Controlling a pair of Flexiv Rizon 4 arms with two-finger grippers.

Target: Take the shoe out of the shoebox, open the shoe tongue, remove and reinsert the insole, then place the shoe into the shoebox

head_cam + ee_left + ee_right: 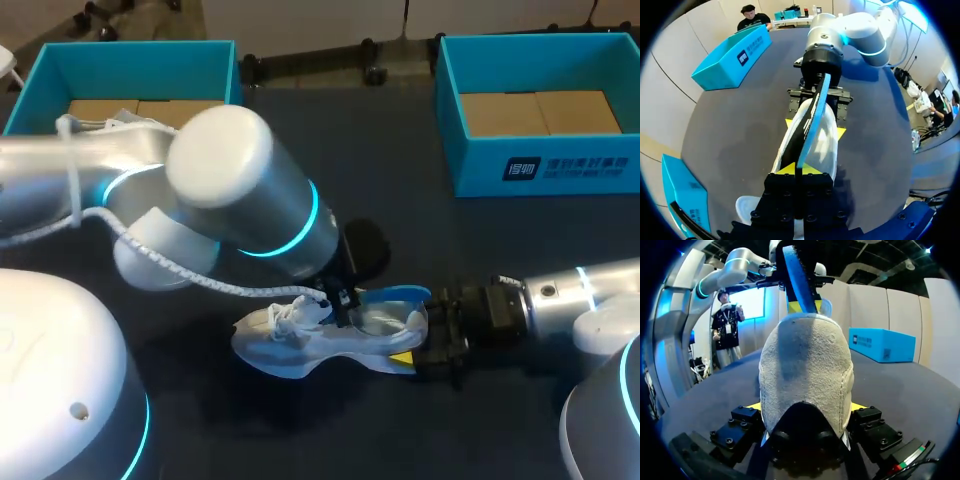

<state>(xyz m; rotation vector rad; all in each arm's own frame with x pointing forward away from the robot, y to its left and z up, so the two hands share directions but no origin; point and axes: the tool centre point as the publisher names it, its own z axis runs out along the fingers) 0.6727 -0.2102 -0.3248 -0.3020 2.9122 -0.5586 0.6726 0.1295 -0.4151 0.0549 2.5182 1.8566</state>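
Your right gripper (802,407) is clamping the heel of the white sneaker (290,345) at mid-table, apparently steadying it. Your left gripper (799,169) is pinching the blue insole (812,117) edge-on over its opening. The left shoebox (40,75) and right shoebox (450,110) are sitting well apart along the far edge, leaving you room to lift.

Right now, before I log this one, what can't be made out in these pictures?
- Head view: the left hand is mostly hidden under its own arm.
- Left wrist view: the insole, edge-on, hides the shoe opening.
- Right wrist view: the shoe's heel blocks its toe and laces.
- Head view: the left arm covers part of the left shoebox.
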